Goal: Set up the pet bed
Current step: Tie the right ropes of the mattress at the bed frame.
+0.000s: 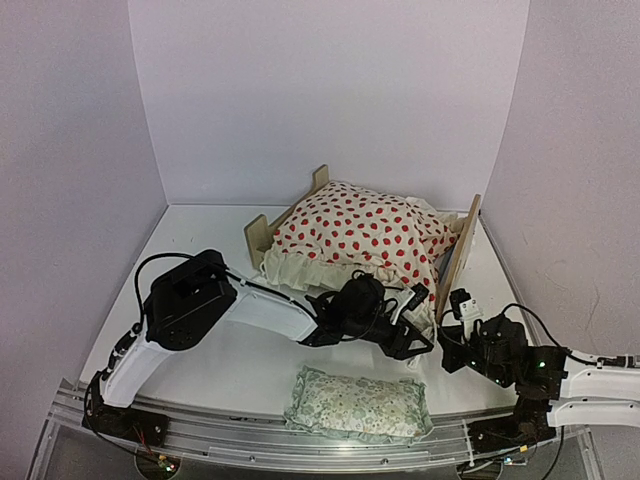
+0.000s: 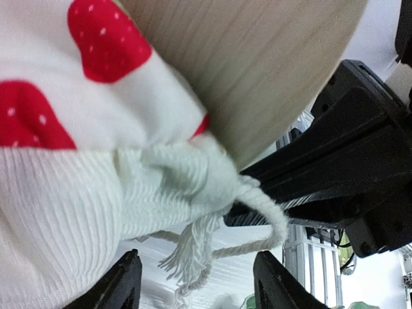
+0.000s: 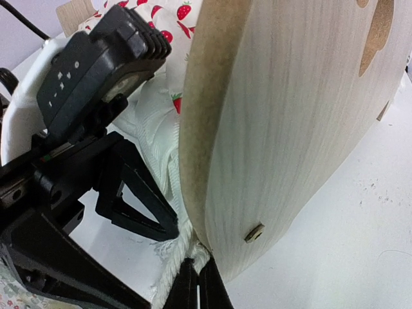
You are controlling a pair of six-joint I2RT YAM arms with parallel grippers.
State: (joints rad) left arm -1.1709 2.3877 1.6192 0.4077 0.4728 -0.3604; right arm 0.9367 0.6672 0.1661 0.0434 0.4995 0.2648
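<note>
The pet bed (image 1: 461, 252) stands at mid table, its arched wooden headboard (image 3: 290, 129) to the right and its low footboard (image 1: 258, 240) to the left. A cream cushion with red dots (image 1: 360, 235) lies on it, frilled edge hanging over the near side. My left gripper (image 2: 199, 283) is open just under the cushion's near right corner (image 2: 96, 193); a white tassel cord (image 2: 193, 248) dangles between its fingers, untouched. My right gripper (image 3: 197, 286) is shut at the headboard's lower corner, pinching that white cord (image 3: 177, 261).
A small green floral pillow (image 1: 355, 405) lies flat near the front edge, between the two arm bases. The metal rail (image 1: 230, 440) runs along the near edge. White walls close in on three sides. Both arms crowd together by the headboard's near corner (image 1: 440, 300).
</note>
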